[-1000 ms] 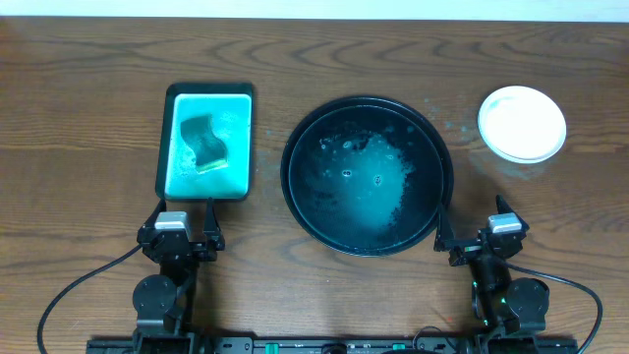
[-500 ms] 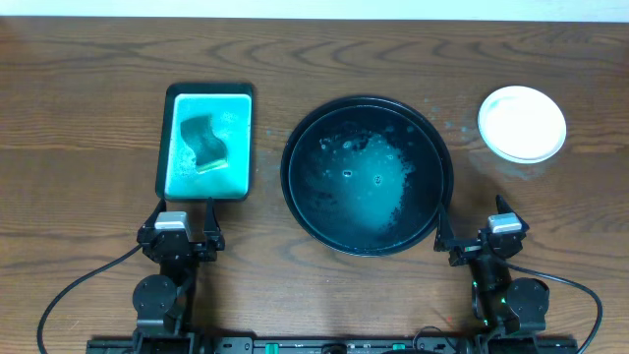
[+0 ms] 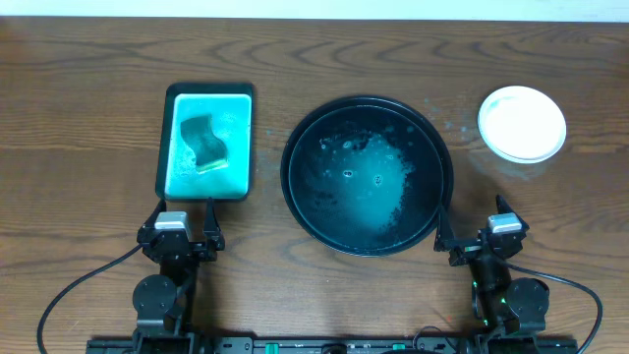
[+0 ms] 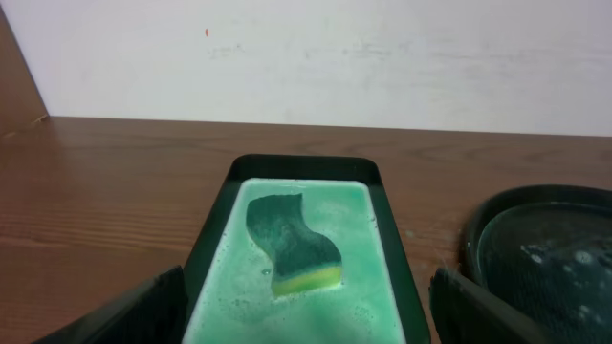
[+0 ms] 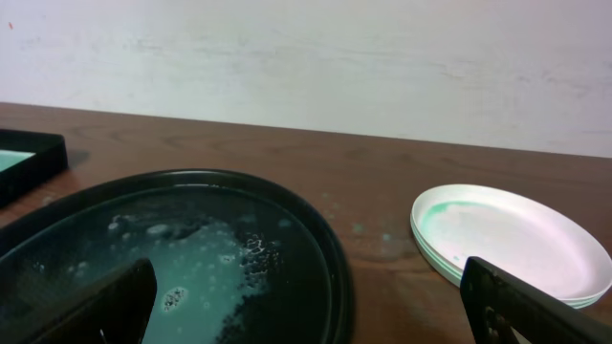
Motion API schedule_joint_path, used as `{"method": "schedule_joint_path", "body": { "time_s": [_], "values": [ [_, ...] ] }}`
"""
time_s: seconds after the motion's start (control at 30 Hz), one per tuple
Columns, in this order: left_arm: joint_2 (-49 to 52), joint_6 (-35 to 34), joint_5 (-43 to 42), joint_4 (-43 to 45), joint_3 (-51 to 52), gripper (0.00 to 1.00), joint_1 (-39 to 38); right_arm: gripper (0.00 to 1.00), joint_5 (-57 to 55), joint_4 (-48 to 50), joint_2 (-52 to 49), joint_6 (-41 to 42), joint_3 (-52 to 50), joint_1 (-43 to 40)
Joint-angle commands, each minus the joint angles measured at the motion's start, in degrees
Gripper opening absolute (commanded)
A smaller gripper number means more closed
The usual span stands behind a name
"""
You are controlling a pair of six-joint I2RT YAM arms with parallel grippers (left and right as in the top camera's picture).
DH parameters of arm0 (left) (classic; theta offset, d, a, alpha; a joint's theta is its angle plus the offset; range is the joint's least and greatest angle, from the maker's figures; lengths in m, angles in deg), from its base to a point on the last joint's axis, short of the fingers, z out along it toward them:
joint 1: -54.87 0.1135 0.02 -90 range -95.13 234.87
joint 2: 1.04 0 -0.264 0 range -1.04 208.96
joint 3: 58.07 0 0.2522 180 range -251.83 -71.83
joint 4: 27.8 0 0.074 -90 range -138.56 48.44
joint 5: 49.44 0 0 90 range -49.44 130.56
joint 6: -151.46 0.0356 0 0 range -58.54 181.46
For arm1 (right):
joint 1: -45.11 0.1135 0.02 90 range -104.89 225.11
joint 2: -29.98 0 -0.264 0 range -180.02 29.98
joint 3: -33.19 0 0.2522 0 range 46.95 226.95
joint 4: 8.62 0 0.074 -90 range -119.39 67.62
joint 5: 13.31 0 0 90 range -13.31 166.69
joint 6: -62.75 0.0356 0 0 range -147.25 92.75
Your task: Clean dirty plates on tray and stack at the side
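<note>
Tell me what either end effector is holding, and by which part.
Nothing. The left end effector and right end effector are both open and empty; the plates lie untouched.

A dark brown wood-grain table (image 3: pixel 88 98) fills the scene, evenly lit with a soft sheen on its grain, and from the table's far edge rises a plain off-white wall (image 4: pixel 402 57), faintly scuffed, with one tiny red speck (image 4: pixel 206 32) well above that edge.

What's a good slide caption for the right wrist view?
Stacked white plates sit right of the soapy round black tray.
</note>
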Motion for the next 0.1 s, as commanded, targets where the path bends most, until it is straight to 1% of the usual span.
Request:
{"method": "schedule_joint_path", "body": {
  "time_s": [0.0,0.07],
  "values": [
    [-0.37,-0.5,2.58,-2.91,0.5,0.81,-0.13,0.99,-0.28,-0.26,0.31,-0.68,-0.09,-0.68],
    [-0.37,-0.5,2.56,-2.91,0.5,0.81,-0.13,0.99,-0.28,-0.26,0.31,-0.68,-0.09,-0.68]
  ]
}}
